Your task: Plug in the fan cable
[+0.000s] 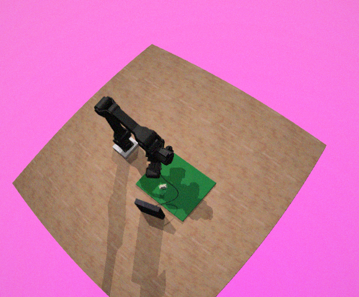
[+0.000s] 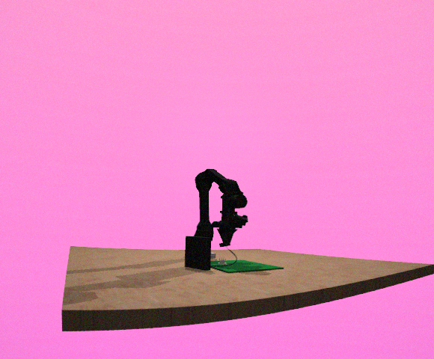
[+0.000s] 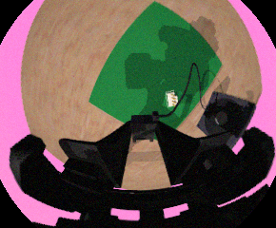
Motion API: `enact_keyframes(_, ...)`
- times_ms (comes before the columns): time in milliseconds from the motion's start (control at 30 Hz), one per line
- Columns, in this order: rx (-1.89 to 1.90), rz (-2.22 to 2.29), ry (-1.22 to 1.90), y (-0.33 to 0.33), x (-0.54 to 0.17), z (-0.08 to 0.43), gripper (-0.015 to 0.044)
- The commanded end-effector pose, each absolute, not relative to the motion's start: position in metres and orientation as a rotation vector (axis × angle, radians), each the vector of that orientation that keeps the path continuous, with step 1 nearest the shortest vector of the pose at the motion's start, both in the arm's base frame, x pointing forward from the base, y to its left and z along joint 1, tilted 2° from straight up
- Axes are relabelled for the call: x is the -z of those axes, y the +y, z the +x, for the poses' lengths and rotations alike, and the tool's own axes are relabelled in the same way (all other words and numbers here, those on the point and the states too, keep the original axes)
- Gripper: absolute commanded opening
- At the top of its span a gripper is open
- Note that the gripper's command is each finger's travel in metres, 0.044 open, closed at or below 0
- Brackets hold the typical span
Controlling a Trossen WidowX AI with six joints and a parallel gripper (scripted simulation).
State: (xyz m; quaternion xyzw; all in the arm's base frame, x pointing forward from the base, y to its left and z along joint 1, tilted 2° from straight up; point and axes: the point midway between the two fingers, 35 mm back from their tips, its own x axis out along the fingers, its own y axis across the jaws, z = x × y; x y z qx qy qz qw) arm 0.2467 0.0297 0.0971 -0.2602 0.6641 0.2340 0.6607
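My gripper (image 1: 153, 174) (image 2: 224, 244) (image 3: 143, 123) is shut on the cable's plug, a small dark block (image 3: 144, 122) seen between the fingertips in the wrist view. The gripper points down and holds the plug above the green board (image 1: 202, 182) (image 2: 261, 266) (image 3: 109, 90). The white four-pin header (image 1: 163, 186) (image 2: 221, 262) (image 3: 171, 99) stands on the board, apart from the plug; its pins point up. The thin dark cable (image 1: 177, 192) (image 2: 236, 257) (image 3: 190, 78) arcs from the plug to the black fan (image 1: 149, 209) (image 2: 197, 253) (image 3: 235, 111). The plug's underside is hidden.
The fan stands upright on the wooden table (image 1: 237, 127) (image 2: 151, 293) (image 3: 62, 71), just beyond the board's edge near the header. The arm's white base (image 1: 120, 150) (image 2: 212, 255) stands off the side of the board next to the fan's. Arm shadows fall across the board and table.
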Motion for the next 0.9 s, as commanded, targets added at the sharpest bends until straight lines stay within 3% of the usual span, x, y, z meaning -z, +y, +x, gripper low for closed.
enact_keyframes(0, -0.538, -0.588, 1.483, 0.025, -0.096, 0.244, 0.0)
enact_keyframes(867, -0.648, -0.335, 1.279, 0.023, -0.062, 0.253, 0.0)
